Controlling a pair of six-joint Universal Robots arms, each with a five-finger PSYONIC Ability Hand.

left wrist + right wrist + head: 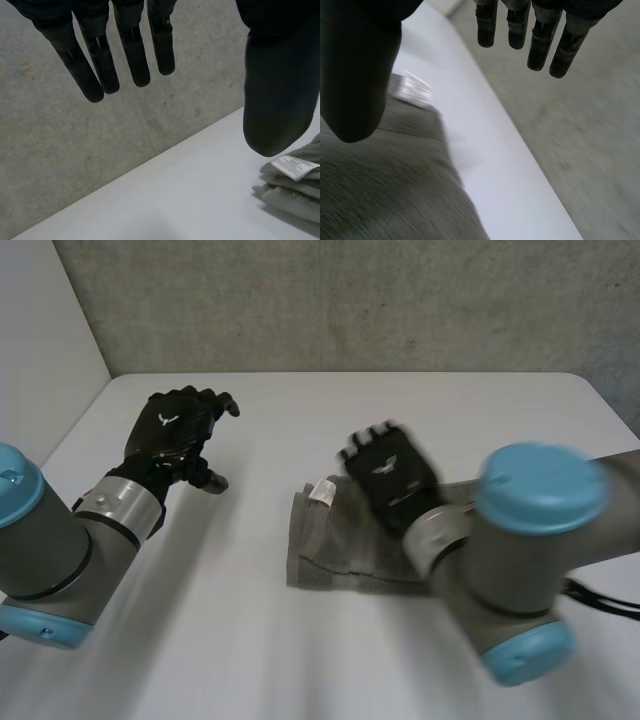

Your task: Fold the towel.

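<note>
A grey towel lies folded in layers on the white table, its white label at the far left corner. My right hand hovers above the towel's far edge, fingers straight and apart from the thumb, holding nothing. The right wrist view has the towel under the palm and the label beside the thumb. My left hand floats over bare table left of the towel, open and empty; its wrist view shows straight fingers and the towel's stacked edge with the label.
A grey concrete wall runs behind the table's far edge. A white wall stands at the left. Bare tabletop lies between my left hand and the towel and in front of the towel.
</note>
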